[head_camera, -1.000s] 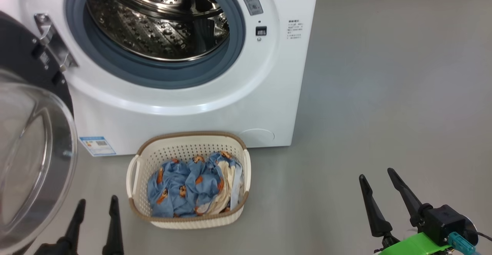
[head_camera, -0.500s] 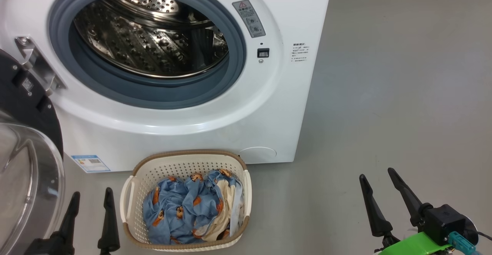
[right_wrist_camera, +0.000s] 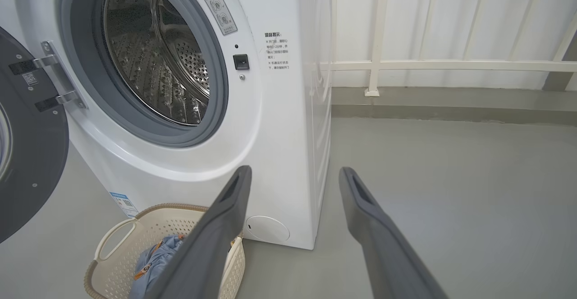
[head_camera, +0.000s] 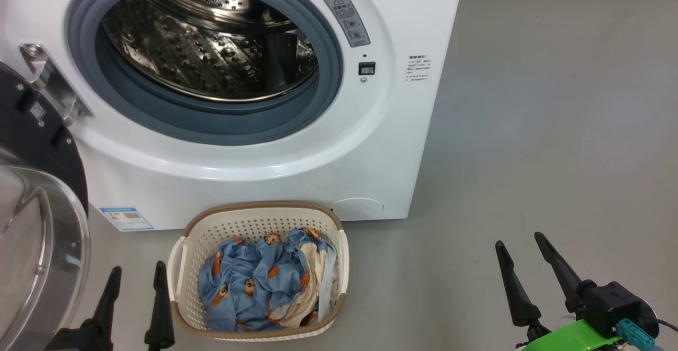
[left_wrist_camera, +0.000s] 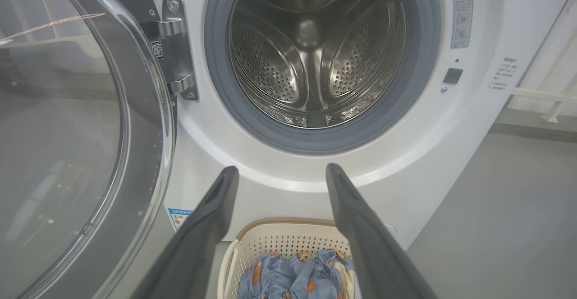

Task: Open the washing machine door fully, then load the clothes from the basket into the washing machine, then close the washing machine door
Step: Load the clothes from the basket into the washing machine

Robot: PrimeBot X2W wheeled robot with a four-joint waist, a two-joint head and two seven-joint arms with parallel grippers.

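door (head_camera: 37, 218) cropped at left, sticker (head_camera: 126, 217) unreadable

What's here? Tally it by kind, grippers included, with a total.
White front-loading washing machine: 1
Round black glass-windowed door: 1
Cream perforated plastic basket: 1
Heap of blue-printed and cream clothes: 1
Dark two-fingered grippers, left gripper and right gripper: 2
Total: 6

I note a smooth matt grey floor (head_camera: 556, 128). In the right wrist view, I see a white panelled wall (right_wrist_camera: 451, 15) behind it, carrying a white horizontal rail (right_wrist_camera: 451, 66) and a white upright post (right_wrist_camera: 376, 33). A grey skirting strip (right_wrist_camera: 451, 98) runs along the wall's foot.
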